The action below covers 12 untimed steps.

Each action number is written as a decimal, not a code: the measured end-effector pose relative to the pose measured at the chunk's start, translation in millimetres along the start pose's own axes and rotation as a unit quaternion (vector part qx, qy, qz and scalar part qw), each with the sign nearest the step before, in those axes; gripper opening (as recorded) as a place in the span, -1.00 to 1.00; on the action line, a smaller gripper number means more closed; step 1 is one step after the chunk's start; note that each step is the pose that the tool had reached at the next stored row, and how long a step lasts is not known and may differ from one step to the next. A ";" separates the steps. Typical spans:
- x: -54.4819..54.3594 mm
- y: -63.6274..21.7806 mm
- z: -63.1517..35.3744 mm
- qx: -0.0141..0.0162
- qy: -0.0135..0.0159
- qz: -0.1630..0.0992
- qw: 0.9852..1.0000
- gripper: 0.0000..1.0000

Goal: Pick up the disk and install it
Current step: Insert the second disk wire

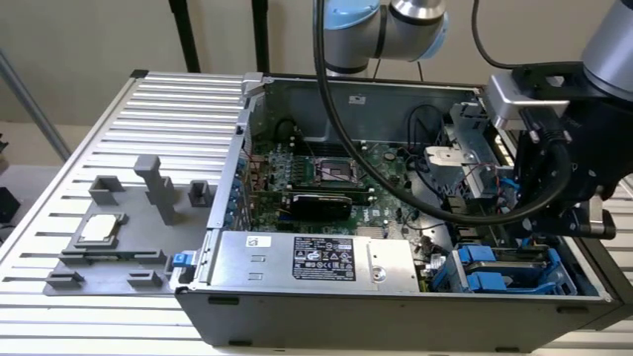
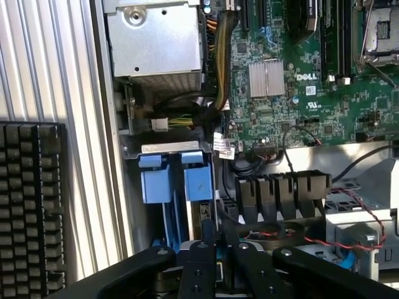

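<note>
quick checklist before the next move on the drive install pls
1. Computer case open on top: ok.
2. Pincer positioned over the blue drive cage: ok.
3. Disk in the pincer's grasp: cannot tell.
4. Two blue carrier tabs side by side at the cage mouth: ok.
5. Disk fully seated in a slot: cannot tell.
6. Red and black wires clear of the cage: cannot tell; they run close beside it.
</note>
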State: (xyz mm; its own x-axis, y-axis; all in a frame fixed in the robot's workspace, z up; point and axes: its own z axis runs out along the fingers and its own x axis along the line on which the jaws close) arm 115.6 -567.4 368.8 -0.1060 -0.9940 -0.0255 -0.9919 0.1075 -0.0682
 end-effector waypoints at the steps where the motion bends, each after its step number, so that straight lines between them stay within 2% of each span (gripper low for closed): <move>1: 0.3 0.3 0.9 0.002 0.000 0.000 1.000 -1.00; 3: 0.9 1.0 3.5 0.004 -0.001 -0.002 1.000 -1.00; 12: 3.6 2.6 15.8 0.012 -0.002 -0.008 1.000 -1.00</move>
State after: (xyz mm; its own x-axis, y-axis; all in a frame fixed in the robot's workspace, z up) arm 113.7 -570.4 352.8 -0.0905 -0.9955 -0.0287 -0.9913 0.0928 -0.0928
